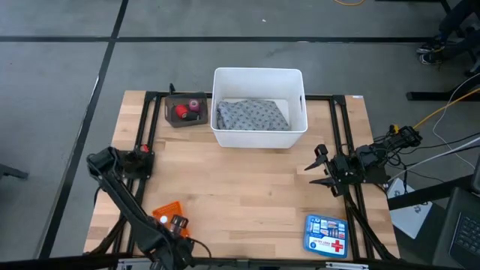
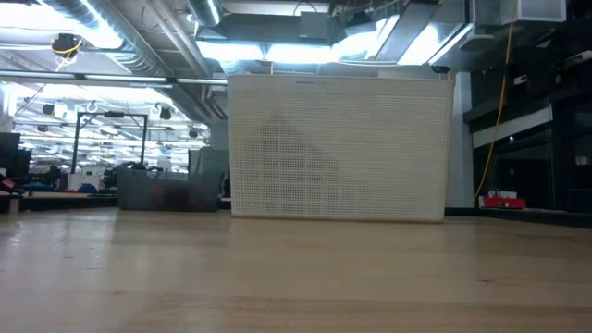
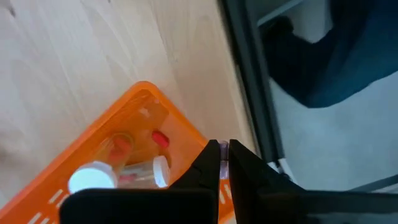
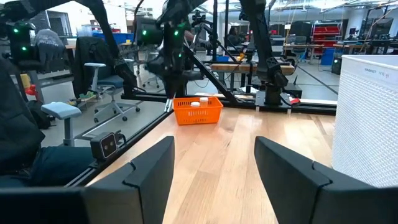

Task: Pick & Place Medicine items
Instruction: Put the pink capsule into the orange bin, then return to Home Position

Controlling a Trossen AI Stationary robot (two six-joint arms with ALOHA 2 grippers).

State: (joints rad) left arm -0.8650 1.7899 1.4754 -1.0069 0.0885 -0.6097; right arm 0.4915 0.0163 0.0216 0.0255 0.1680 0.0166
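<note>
Directly beneath the clenched left fingers (image 3: 222,163), an orange basket (image 3: 127,134) is seen on the pale wooden table (image 1: 247,187), with white-capped vials and a red piece (image 3: 160,139) inside. Right fingers (image 1: 321,168) are spread, grasping nothing. Farther off, the grey dotted cloth (image 1: 252,115) is lying in a white bin (image 1: 259,138). Beyond, a lit workshop is visible.

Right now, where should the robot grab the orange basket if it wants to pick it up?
Probably by its rim. The orange basket stands upright with its open top facing up, and its walls are thin, so fingers could come straight down and pinch one wall. The wall nearest the left gripper, which is shut just over the basket, looks handiest. The right gripper, open, is far off.
</note>
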